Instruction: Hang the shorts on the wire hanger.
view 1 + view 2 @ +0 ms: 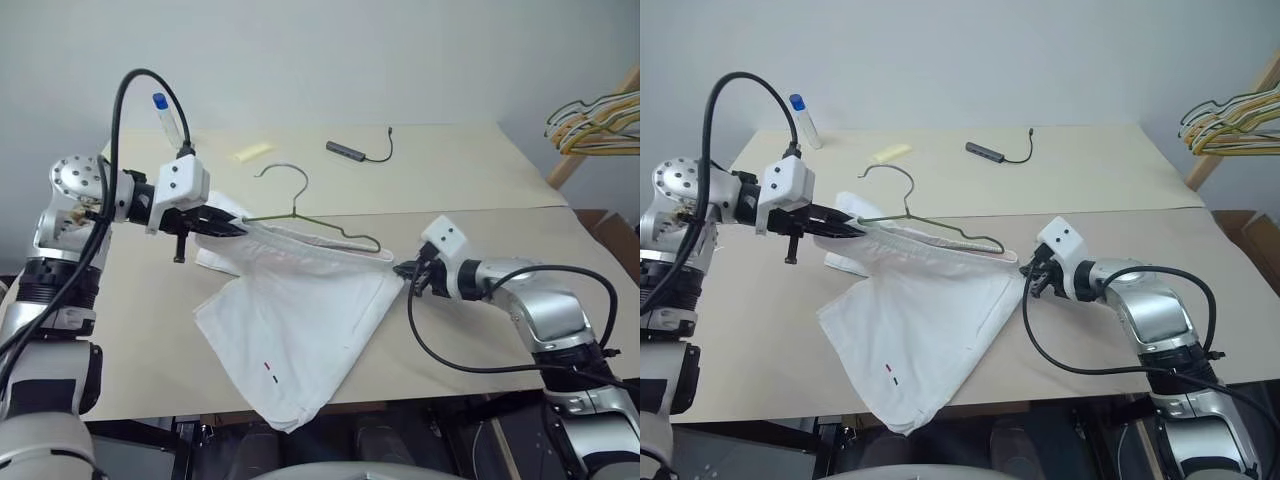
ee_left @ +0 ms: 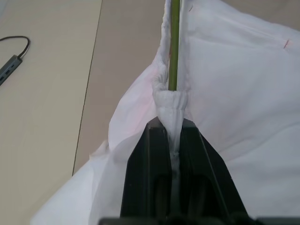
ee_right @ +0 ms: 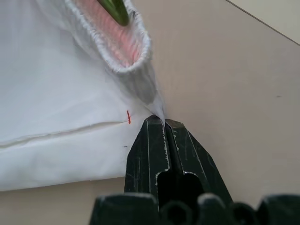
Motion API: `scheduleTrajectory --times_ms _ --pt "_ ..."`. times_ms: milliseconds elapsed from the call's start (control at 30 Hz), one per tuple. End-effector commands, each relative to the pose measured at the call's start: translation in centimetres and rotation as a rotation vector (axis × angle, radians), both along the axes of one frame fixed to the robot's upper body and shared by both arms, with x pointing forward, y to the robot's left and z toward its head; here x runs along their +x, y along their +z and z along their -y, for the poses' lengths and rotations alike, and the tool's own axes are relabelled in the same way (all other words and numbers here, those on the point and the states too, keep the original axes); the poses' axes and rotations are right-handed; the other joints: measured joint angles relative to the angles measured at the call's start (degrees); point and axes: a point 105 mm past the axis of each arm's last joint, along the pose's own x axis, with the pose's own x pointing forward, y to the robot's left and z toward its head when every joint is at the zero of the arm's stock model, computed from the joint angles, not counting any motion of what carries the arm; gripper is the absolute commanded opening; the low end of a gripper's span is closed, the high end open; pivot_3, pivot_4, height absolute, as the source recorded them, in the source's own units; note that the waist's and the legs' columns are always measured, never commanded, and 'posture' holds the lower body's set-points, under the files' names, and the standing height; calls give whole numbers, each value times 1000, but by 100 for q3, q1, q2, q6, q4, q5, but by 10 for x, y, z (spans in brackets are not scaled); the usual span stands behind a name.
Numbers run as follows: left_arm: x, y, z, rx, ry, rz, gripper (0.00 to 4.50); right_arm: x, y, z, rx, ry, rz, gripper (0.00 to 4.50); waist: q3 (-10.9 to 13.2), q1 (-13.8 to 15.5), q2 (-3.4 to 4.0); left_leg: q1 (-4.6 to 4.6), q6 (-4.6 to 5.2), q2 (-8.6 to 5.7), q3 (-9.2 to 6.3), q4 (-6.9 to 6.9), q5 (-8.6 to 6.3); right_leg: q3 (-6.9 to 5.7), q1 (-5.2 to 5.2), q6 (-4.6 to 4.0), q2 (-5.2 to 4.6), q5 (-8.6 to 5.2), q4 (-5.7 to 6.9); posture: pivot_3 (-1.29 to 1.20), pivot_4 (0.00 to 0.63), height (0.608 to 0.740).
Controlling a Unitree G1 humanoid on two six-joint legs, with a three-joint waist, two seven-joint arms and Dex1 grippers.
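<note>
The counter [image 1: 470,190] is a broad tan surface. It carries the work items near its front edge and several small items toward the back.

The shorts [image 1: 300,330] lie partly on the counter. The legs trail toward the front edge, and the lowest corner hangs just past it. The waistband is lifted and stretched between the two grippers.

The wire hanger [image 1: 300,205] sits at the waistband. In both wrist views its green wire runs inside the waistband opening. The hook and the upper wire stand above the fabric.

The left gripper [image 1: 222,224] is clenched on one end of the waistband, with fabric bunched between its fingers and the wire emerging just beyond it. The right gripper [image 1: 408,270] is clenched on the opposite end, pinching a thin fold of fabric at the waistband corner.

Task status, as a judgement: the hanger appears threaded into the waistband, so insertion is largely done. Remaining work is to seat the shorts evenly on the wire and release both grips so the hanger carries them.

Small items at the back of the counter are a dark adapter with cable [image 1: 352,151], a yellow slip [image 1: 250,151] and a capped tube [image 1: 168,120].
</note>
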Motion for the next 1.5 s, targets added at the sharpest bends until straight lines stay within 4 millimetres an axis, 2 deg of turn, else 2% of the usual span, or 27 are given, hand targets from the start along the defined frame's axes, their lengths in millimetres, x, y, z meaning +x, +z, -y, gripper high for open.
scheduleTrajectory --times_ms 33,133,267,433,600,767,900,1067,1200,1267,1500 --pt "-1 14 -4 5 -7 31 0 4 20 12 -29 -33 85 49 0 -6 0 1 0 0 1 0 0 0 0 0 0 0 0 -40 0 740" --pt "0 12 -4 17 -12 46 0 3 30 10 -29 -10 115 49 0 0 0 1 0 2 0 -1 0 0 0 0 2 0 0 -41 0 740" --pt "1 10 -4 35 -7 54 0 1 56 1 19 54 174 49 0 2 0 -2 0 0 1 0 0 0 0 0 0 0 -1 -42 0 740" --pt "8 12 0 38 12 101 0 -8 78 -15 -152 222 267 49 2 2 3 -1 0 1 1 0 0 0 -2 0 0 0 -2 -47 0 740" --pt "12 15 15 30 -15 130 0 -1 100 -34 -267 309 321 49 2 -6 3 3 0 2 3 0 0 0 -1 0 2 0 0 -51 0 740" --pt "11 14 18 28 -32 137 0 1 113 -51 -346 378 381 49 1 -6 2 -7 1 2 3 0 -1 0 -10 0 -2 0 -1 -50 0 740" --pt "12 12 15 29 -20 142 0 -3 111 -53 -420 438 435 49 2 7 3 -14 1 0 2 2 0 -2 -19 0 -4 0 2 -43 0 740" --pt "8 13 15 -15 -24 131 0 -5 111 -59 -384 465 486 49 1 4 3 -11 1 0 3 3 0 -1 -17 0 -3 0 5 -38 0 740" --pt "5 15 15 -26 -37 142 0 -11 103 -62 -399 530 488 930 2 3 3 -11 1 1 2 3 -1 -1 -18 0 -2 0 6 -39 0 740" --pt "4 16 14 -27 -40 144 0 -8 96 -61 -412 530 486 1637 2 3 2 -12 1 0 3 3 0 -1 -18 0 -4 0 5 -39 0 740" --pt "-2 17 14 -34 -57 139 0 11 83 -56 -376 425 423 1637 1 -3 2 -6 1 1 3 3 0 0 -15 -1 -2 0 8 -33 0 740"
